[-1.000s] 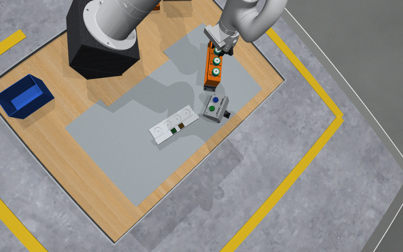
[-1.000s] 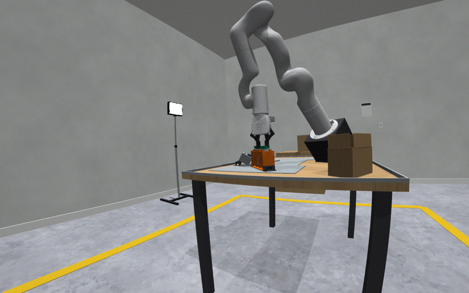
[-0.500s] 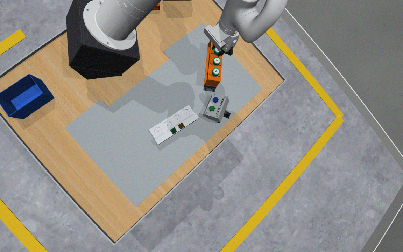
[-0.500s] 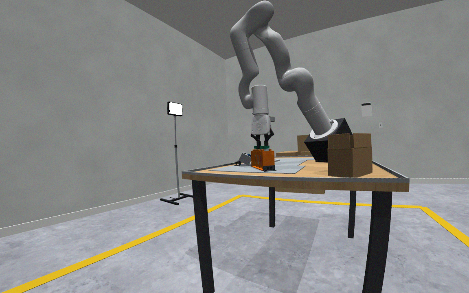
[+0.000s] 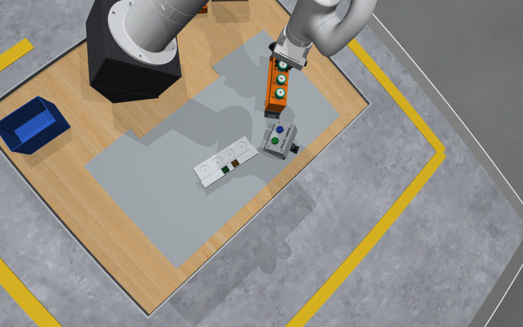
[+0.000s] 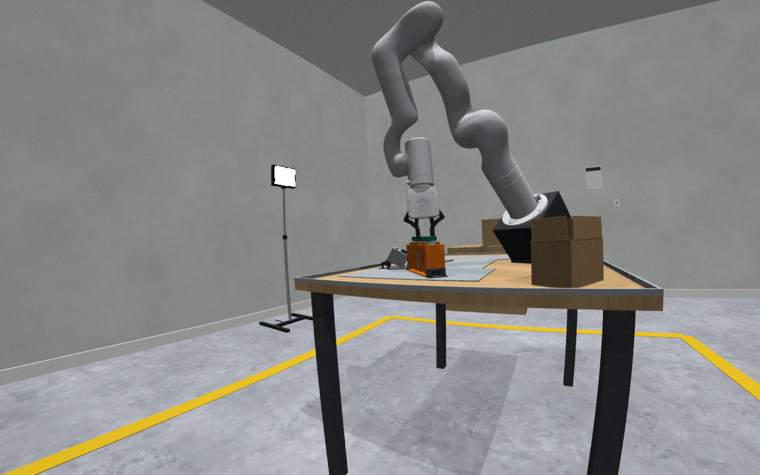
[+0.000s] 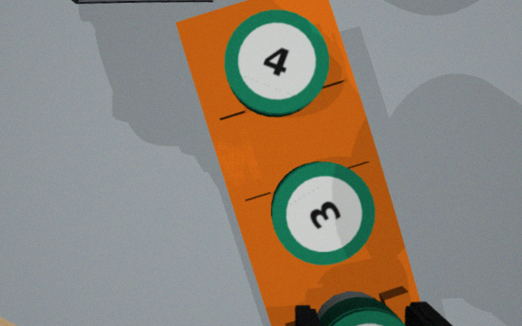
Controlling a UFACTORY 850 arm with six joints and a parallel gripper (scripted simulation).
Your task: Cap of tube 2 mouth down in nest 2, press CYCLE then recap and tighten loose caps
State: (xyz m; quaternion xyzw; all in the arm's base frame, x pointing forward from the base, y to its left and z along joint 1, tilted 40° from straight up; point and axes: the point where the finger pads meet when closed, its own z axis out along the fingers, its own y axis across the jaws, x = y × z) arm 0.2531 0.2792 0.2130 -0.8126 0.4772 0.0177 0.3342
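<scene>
On the grey mat of the wooden surface [image 5: 52,170], the orange decapping station [image 5: 276,91] stands with its green-rimmed caps in a row. The claw [image 7: 359,313] hangs straight down over the station and pinches the cap of tube 2 [image 7: 362,311], its dark fingertips pressed against either side of the green rim; only the cap's upper edge shows at the bottom of the wrist view, and whether it sits fully down on its tube cannot be told. Beyond it in that view, cap 3 [image 7: 323,213] and cap 4 [image 7: 276,62] sit on their tubes, each white top bearing its number. From above, the grey key housing [image 5: 280,140] lies just beside the station's far end, with the blue CYCLE key [image 5: 279,129] and the green READY key [image 5: 274,140] on its top. The white cap tray [image 5: 225,161] lies near the housing, its four round nests bare and its two lamps [image 5: 230,166] dark. A blue bin [image 5: 31,124] sits well apart at the surface's far corner, and a cardboard box [image 6: 567,251] stands near the arm's base.
</scene>
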